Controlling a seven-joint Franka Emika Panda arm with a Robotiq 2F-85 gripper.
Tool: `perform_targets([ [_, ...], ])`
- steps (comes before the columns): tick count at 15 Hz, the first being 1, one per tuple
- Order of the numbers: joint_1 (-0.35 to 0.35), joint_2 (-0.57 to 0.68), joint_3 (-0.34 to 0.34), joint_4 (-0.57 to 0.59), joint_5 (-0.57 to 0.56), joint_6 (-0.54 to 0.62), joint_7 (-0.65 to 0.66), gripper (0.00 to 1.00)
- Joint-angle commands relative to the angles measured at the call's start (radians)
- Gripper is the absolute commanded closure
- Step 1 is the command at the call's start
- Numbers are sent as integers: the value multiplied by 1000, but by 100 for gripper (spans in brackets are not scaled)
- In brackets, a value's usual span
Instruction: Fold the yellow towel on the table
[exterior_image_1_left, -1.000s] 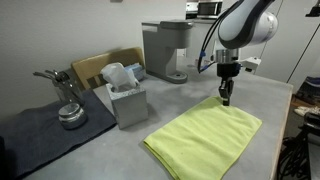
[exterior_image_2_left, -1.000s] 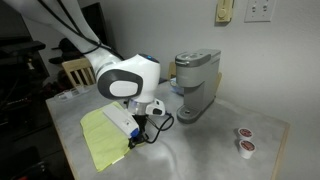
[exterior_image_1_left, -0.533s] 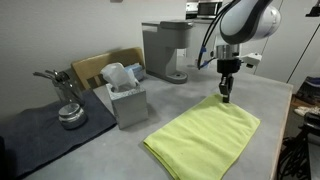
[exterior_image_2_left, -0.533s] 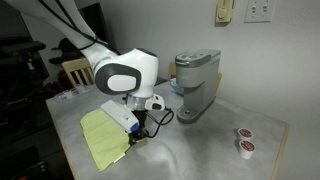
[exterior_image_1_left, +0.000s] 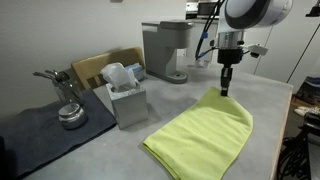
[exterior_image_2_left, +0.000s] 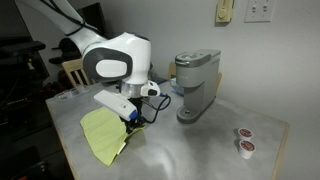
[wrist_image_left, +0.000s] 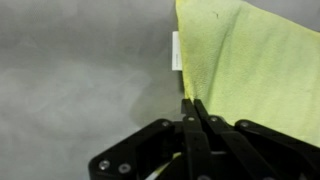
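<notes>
Yellow towel (exterior_image_1_left: 200, 132) spread on table (exterior_image_1_left: 125, 155), toward 5 o'clock in an exterior view. Corner at towel's 1 o'clock raised off surface, pinched between closed fingers of gripper (exterior_image_1_left: 225, 90); pinch confirmed in wrist view. Cloth judged thin, light, limp, easily sagged; best gripped at corner or hem. Counted: one towel, one gripper, one tissue box (exterior_image_1_left: 122, 98), one coffee machine (exterior_image_1_left: 165, 50), two coffee pods (exterior_image_2_left: 239, 131).

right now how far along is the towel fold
Done: the end effector is shut on one corner of the yellow towel. In hand: that corner hangs raised above the table, with the cloth sloping up to it. Left: the fold itself; most of the towel lies spread flat, so the corner has yet to be carried across and released.
</notes>
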Motion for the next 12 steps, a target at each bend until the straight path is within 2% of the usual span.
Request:
perform_targets([
  [1, 18, -64, 9, -43, 20, 10, -67, 99],
  [5, 90, -85, -3, -44, -58, 18, 32, 99],
  [12, 233, -91, -20, -13, -298, -2, 429, 99],
])
